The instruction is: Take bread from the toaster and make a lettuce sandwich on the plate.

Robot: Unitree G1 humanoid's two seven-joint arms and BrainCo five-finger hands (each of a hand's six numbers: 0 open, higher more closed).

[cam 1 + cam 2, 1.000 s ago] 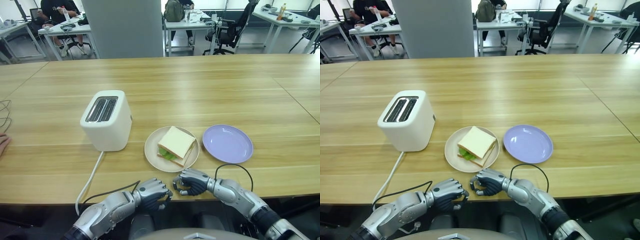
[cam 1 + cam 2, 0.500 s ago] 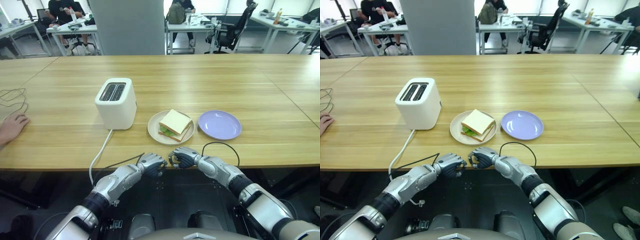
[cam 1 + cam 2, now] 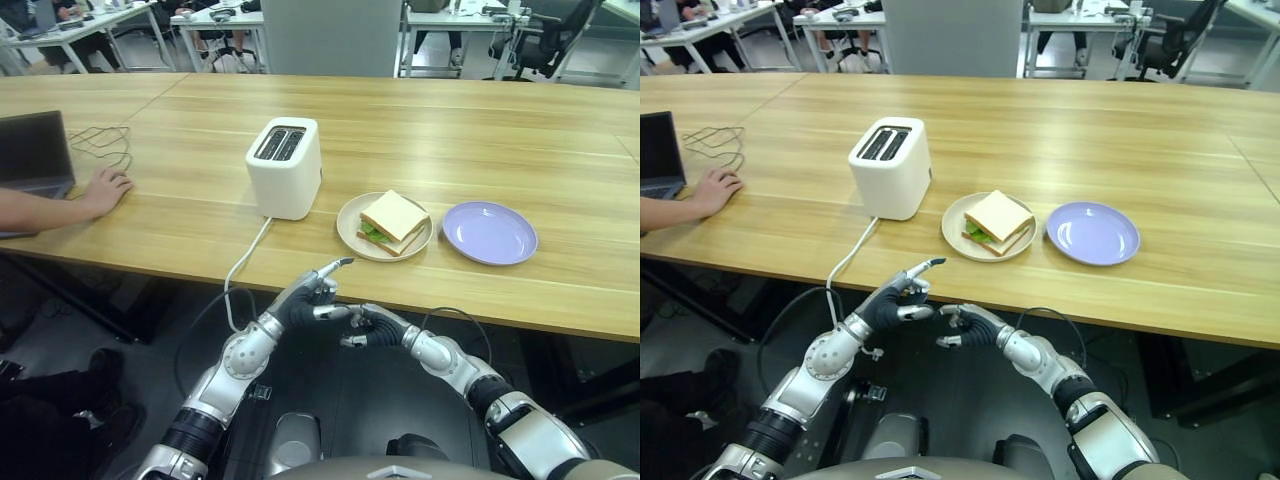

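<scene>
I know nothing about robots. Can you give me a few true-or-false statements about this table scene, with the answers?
1. The sandwich lies on the beige plate. True.
2. The purple plate holds a slice of bread. False: it is empty.
3. Bread sticks out of the toaster. False: nothing sticks out of its slots.
4. The left robot hand and the right robot hand hold nothing. True.

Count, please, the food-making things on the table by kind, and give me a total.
Toaster: 1
Plates: 2, the beige plate and the purple plate
Sandwich: 1
Total: 4
</scene>
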